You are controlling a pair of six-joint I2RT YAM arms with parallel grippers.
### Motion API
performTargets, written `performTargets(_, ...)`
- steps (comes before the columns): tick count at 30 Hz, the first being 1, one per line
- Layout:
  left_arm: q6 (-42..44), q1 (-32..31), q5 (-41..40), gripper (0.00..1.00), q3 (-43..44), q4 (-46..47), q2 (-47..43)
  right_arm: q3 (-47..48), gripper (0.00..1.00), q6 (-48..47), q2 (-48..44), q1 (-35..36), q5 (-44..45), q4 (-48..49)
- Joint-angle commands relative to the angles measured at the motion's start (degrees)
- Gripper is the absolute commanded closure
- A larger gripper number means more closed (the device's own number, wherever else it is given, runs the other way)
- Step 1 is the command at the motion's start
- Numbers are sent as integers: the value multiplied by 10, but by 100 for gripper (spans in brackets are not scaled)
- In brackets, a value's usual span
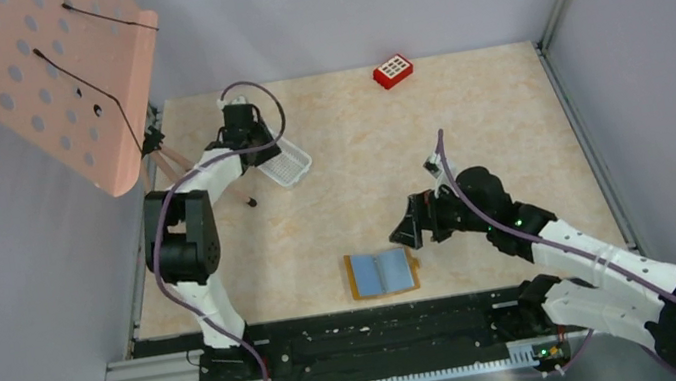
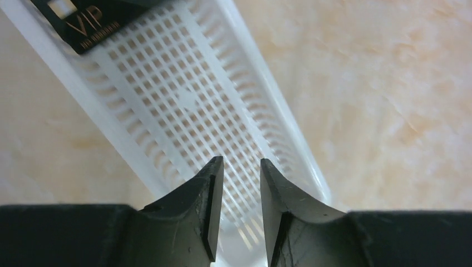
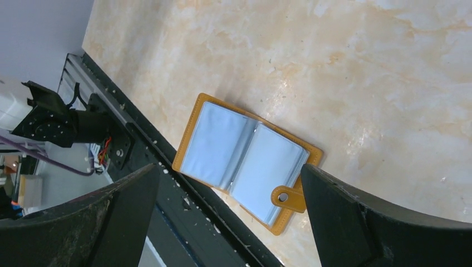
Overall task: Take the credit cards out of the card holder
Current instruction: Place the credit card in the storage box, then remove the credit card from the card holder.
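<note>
The tan card holder (image 1: 383,272) lies open near the table's front edge, showing light blue sleeves (image 3: 245,158); no card shows in them. One black credit card (image 2: 83,19) with gold "VIP" lettering lies in the far end of the white mesh tray (image 2: 183,105). My left gripper (image 2: 240,161) hangs over that tray (image 1: 288,166) at the back left, its jaws a little apart with nothing between them. My right gripper (image 3: 229,167) is wide open and hovers above the holder's right side (image 1: 407,226), apart from it.
A red block with white cells (image 1: 393,70) sits at the back of the table. A pink perforated board (image 1: 45,83) leans over the back left corner. A small dark speck (image 1: 252,201) lies near the tray. A black rail (image 1: 336,337) runs along the near edge.
</note>
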Motion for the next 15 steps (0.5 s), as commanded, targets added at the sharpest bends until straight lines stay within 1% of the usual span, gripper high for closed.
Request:
performTargets(1,-17,-27,70,62,-65,1,-110,33,4,10,-14,-2,26,-21)
performTargets(4,-27,-60,110,58,-147,14,-181,18,6,47,-17,-2,21,-4)
performTargets(10,-39,-158,109,57,-269,-38,-329,-30,15,113,-12,-2,-1,59)
performTargets(13,-57,-195,112,56,-337,-48,-404,-49,22,140,3,2,-2,89)
performTargets(15,-68,-205,125,54,-379,-47,-449,-55,29,151,16,13,5,101)
